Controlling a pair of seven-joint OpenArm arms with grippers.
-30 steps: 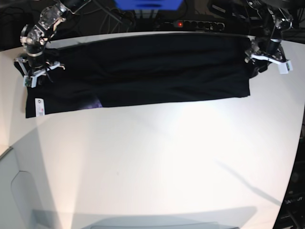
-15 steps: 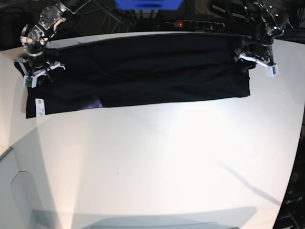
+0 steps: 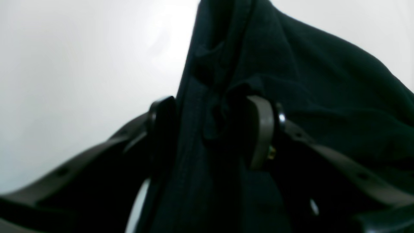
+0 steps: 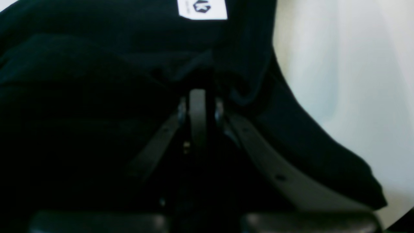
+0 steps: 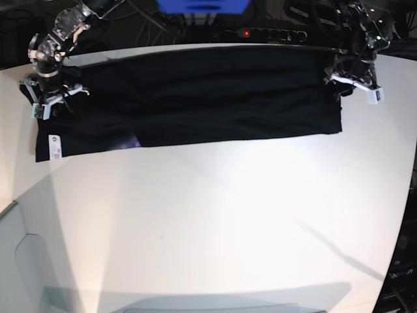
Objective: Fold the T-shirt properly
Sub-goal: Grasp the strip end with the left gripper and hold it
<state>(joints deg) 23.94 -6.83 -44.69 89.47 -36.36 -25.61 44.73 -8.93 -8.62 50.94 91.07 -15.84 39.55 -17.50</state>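
Note:
The black T-shirt (image 5: 208, 94) lies as a long flat band across the far side of the white table (image 5: 228, 215). Its white label (image 5: 54, 147) and a purple print (image 5: 130, 140) show near its left end. My left gripper (image 5: 352, 83) is over the shirt's right end. In the left wrist view its jaws (image 3: 210, 129) stand apart, open, with a raised fold of the black cloth (image 3: 291, 81) between them. My right gripper (image 5: 51, 99) rests on the shirt's left end. In the right wrist view this gripper (image 4: 198, 94) is shut, with cloth bunched at its tips, below the label (image 4: 202, 8).
A black power strip (image 5: 267, 32) with a red light lies beyond the table's far edge, next to a blue object (image 5: 202, 5) and cables. A pale grey surface (image 5: 26, 261) sits at the lower left. The table's curved right edge (image 5: 407, 195) borders dark floor.
My left gripper moved left from beside the shirt's right end to over the cloth, then eased slightly back to the right. The right gripper and the shirt stayed put.

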